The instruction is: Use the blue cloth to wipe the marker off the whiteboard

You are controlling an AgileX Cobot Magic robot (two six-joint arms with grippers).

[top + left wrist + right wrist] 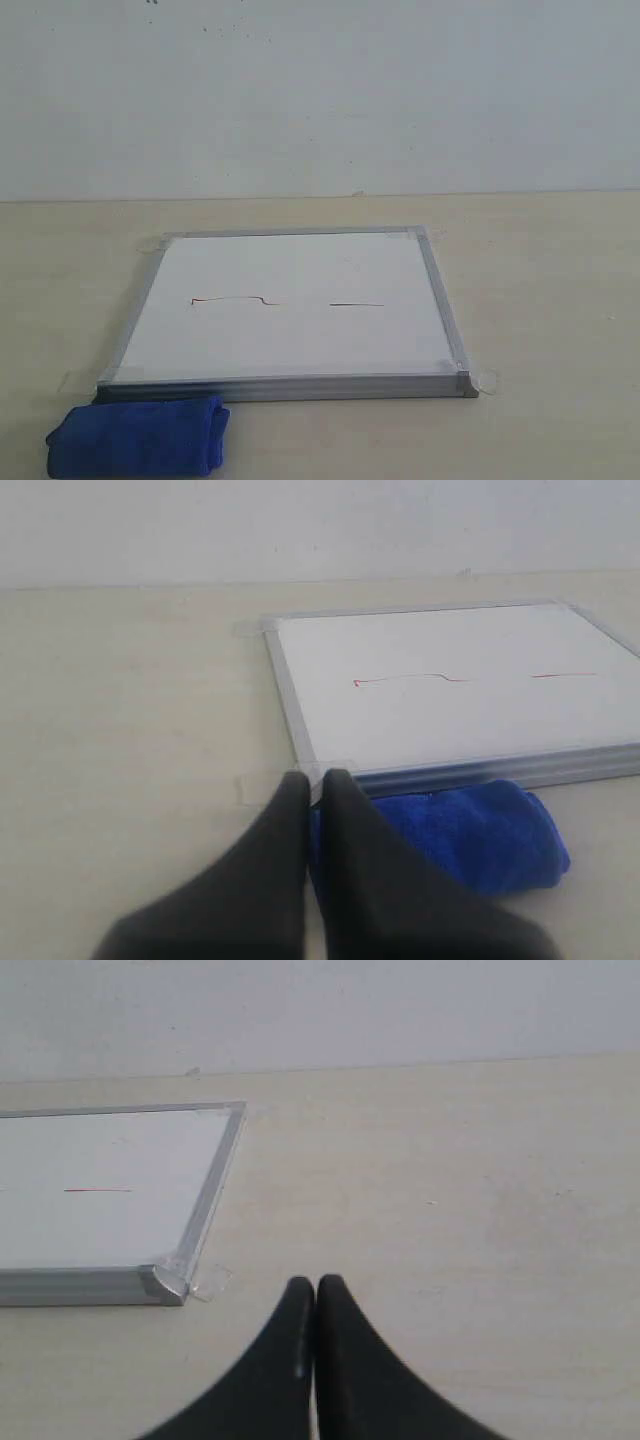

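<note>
The whiteboard (290, 300) lies flat mid-table, silver-framed, with taped corners. Two thin reddish-brown marker strokes cross it: a stepped marker line (232, 300) and a short straight marker line (357, 304). The blue cloth (140, 437), a rolled fuzzy bundle, rests on the table just in front of the board's near-left corner. No arm appears in the exterior view. In the left wrist view my left gripper (312, 778) is shut and empty, its black fingertips above the table beside the blue cloth (470, 835) and the whiteboard (440, 690). My right gripper (315, 1285) is shut and empty, near the whiteboard (110, 1200) corner.
The beige table (540, 290) runs back to a plain white wall (320, 90). Clear tape tabs (487, 380) stick out at the board's corners.
</note>
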